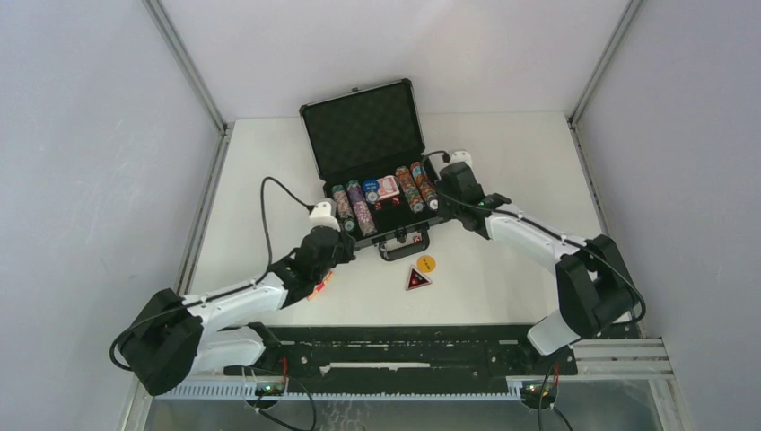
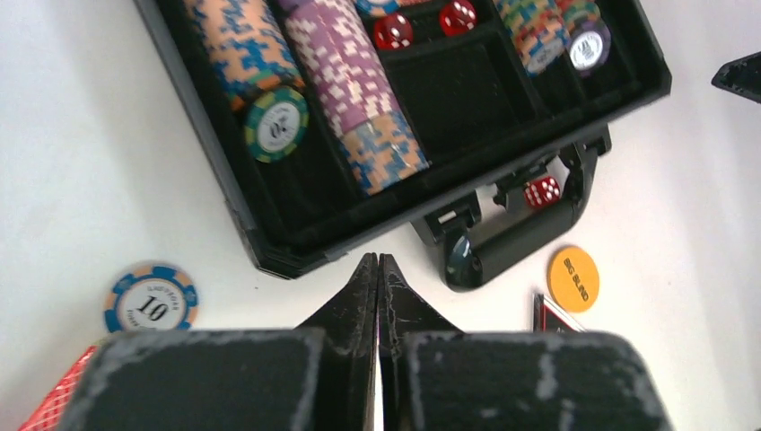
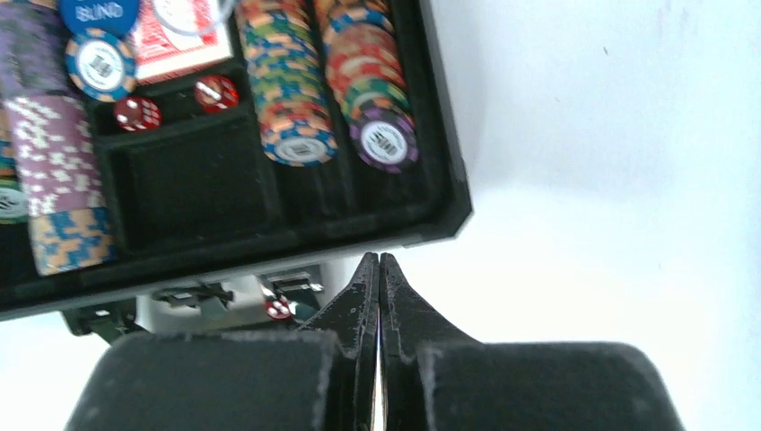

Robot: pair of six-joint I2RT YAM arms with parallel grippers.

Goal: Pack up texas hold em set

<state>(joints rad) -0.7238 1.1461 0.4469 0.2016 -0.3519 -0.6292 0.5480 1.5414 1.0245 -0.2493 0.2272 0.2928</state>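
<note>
Briefcase open, chip rows inside, die seemingly under handle; left end effector, right end effector closed, empty.

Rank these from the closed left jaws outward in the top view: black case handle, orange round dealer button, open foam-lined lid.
1. Black case handle, just right of the left gripper.
2. Orange round button, farther right, toward the near edge.
3. Open foam-lined lid, farthest back.

Matt foam-lined case, glossy red dice
</note>
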